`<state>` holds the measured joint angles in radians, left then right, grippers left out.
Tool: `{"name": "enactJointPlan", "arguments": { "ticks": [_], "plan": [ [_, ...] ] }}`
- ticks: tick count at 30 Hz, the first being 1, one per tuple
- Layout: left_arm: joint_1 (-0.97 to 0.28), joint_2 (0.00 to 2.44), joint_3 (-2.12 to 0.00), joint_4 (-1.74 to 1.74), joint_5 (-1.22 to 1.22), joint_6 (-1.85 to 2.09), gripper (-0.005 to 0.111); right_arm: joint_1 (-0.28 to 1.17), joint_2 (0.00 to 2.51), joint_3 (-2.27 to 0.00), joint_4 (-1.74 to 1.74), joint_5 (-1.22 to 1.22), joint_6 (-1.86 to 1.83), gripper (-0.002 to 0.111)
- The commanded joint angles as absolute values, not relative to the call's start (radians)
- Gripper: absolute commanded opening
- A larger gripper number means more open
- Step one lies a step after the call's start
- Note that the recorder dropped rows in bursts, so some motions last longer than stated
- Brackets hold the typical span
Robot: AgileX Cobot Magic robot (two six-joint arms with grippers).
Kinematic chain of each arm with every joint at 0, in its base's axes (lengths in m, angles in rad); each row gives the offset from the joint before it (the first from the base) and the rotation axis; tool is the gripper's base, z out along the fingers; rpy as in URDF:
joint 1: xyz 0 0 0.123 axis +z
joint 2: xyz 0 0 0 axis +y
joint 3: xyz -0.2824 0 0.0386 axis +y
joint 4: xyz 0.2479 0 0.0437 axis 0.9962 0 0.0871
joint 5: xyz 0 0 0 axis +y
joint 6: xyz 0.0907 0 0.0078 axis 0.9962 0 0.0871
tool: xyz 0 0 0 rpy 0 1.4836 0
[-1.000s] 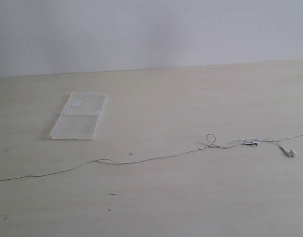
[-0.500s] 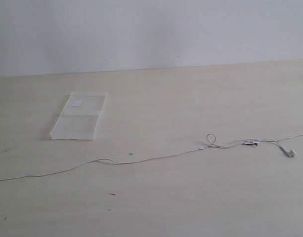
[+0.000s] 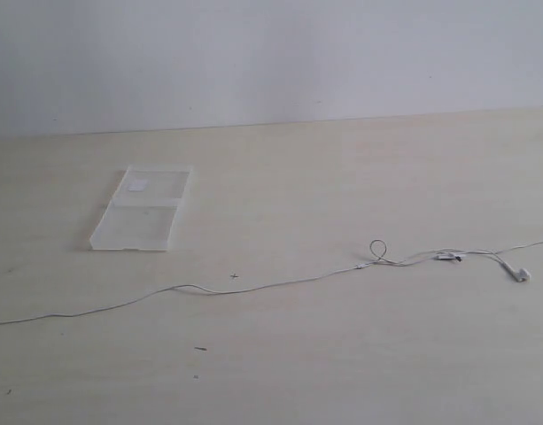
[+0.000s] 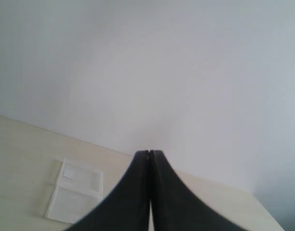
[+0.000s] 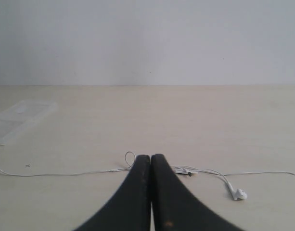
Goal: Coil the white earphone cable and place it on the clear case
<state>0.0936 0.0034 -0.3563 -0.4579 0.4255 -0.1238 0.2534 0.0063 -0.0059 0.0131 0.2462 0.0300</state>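
The white earphone cable (image 3: 253, 287) lies stretched across the pale table from the left edge to the right, with a small loop (image 3: 377, 250), an inline remote (image 3: 448, 256) and an earbud (image 3: 519, 274). The clear case (image 3: 140, 210) lies flat at the back left, apart from the cable. Neither gripper shows in the exterior view. In the left wrist view my left gripper (image 4: 149, 153) is shut and empty, above the table, with the clear case (image 4: 76, 191) beyond it. My right gripper (image 5: 150, 157) is shut and empty too, with the cable (image 5: 56, 173) and earbud (image 5: 239, 194) lying past its tips.
A plain white wall (image 3: 271, 62) runs along the table's far edge. A few tiny dark specks (image 3: 200, 348) mark the tabletop near the front.
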Motion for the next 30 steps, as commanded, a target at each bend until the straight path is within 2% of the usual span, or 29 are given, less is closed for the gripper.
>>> {"name": "enactJointPlan", "arguments": {
  "ticks": [1, 5, 8, 14, 17, 21, 22, 24, 25, 26, 27, 30],
  "plan": [
    [0.095, 0.034, -0.361, -0.486, 0.396, -0.080, 0.000, 0.248, 0.000, 0.000, 0.012, 0.247, 0.027, 0.000],
    [0.093, 0.173, -0.377, -0.560, 0.415, -0.011, 0.000, 0.248, 0.000, 0.000, 0.012, 0.247, 0.027, 0.000],
    [0.091, 0.344, -0.433, -0.633, 0.492, 0.217, 0.000, 0.248, 0.000, 0.000, 0.012, 0.247, 0.029, 0.000],
    [0.091, 0.791, -0.667, -0.888, 0.724, 0.719, 0.000, 0.248, 0.000, 0.000, 0.012, 0.247, 0.027, 0.000],
    [0.091, 1.070, -0.819, -0.970, 0.946, 0.967, 0.000, 0.248, 0.000, 0.000, 0.012, 0.247, 0.027, 0.000],
    [0.057, 1.281, -0.907, -0.965, 1.000, 1.115, 0.001, 0.248, 0.000, 0.000, 0.012, 0.247, 0.029, 0.000],
    [0.038, 1.324, -0.914, -0.951, 0.982, 1.149, 0.004, 0.248, 0.000, 0.000, 0.012, 0.247, 0.029, 0.000],
    [-0.041, 1.426, -0.919, -0.905, 0.906, 1.264, 0.021, 0.248, 0.000, 0.000, 0.012, 0.247, 0.029, 0.000],
    [-0.094, 1.491, -0.919, -0.885, 0.842, 1.322, 0.035, 0.248, 0.000, 0.000, 0.012, 0.247, 0.027, 0.000],
    [-0.112, 1.513, -0.919, -0.884, 0.815, 1.340, 0.041, 0.248, 0.000, 0.000, 0.012, 0.247, 0.027, 0.000],
    [-0.153, 1.565, -0.919, -0.884, 0.790, 1.396, 0.053, 0.248, 0.000, 0.000, 0.012, 0.247, 0.027, 0.000],
    [-0.207, 1.636, -0.919, -0.884, 0.714, 1.527, 0.058, 0.248, 0.000, 0.000, 0.012, 0.247, 0.027, 0.000]
  ]
}}
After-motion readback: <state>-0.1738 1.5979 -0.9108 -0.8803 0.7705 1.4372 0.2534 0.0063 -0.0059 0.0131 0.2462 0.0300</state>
